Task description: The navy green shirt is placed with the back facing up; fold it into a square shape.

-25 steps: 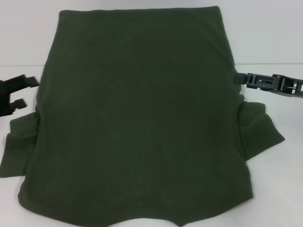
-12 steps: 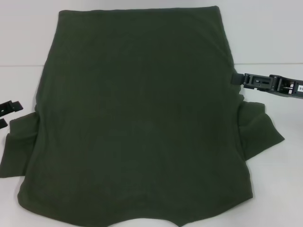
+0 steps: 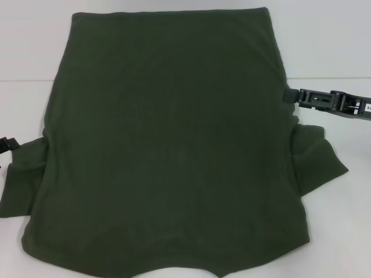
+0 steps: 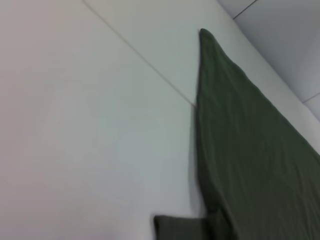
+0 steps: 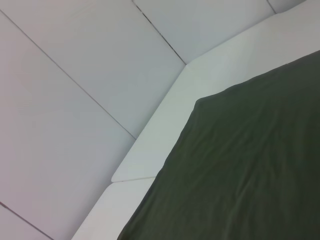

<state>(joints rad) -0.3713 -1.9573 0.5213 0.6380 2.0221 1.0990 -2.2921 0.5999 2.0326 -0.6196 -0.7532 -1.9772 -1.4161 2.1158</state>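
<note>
1. At the far left edge of the head view, only a tip of our left gripper [image 3: 6, 143] shows, just beside the left sleeve [image 3: 23, 174]; its jaws are open.
2. The navy green shirt [image 3: 168, 145] lies flat on the white table [image 3: 336, 46], filling the middle, plain side up, hem at the far edge and both sleeves spread outward near us.
3. The fabric looks soft and smooth with faint wrinkles; no lettering shows.
4. Our right gripper [image 3: 288, 96] sits at the shirt's right side edge, above the right sleeve [image 3: 319, 159]; its jaw state is unclear to us.
5. To fold well, we judge both grippers should pinch matching edge points and lift evenly, so the side panels fold inward without bunching.
</note>
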